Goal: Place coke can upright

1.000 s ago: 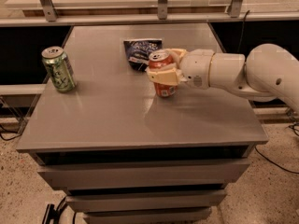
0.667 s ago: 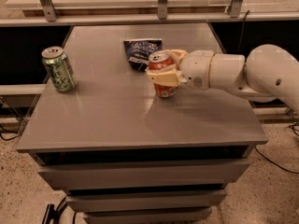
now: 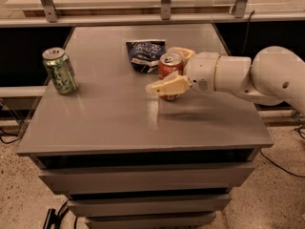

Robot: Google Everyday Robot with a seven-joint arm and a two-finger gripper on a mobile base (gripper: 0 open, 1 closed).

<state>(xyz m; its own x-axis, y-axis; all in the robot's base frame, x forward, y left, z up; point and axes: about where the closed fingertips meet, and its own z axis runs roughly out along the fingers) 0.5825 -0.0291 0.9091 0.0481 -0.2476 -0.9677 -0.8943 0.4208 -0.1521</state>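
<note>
Grey table (image 3: 109,120) before us: our gripper (image 3: 167,71) reaches from the right, fingers around the coke can (image 3: 168,65), upright between them. Dark blue snack bag (image 3: 144,54) just behind; green can (image 3: 59,71) well left.

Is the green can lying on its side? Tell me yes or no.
No, the green can stands upright near the table's left edge, apart from the gripper, which is around the coke can at mid-table.

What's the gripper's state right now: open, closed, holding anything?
Gripper: straddling the upright coke can; it is open and has let go.
</note>
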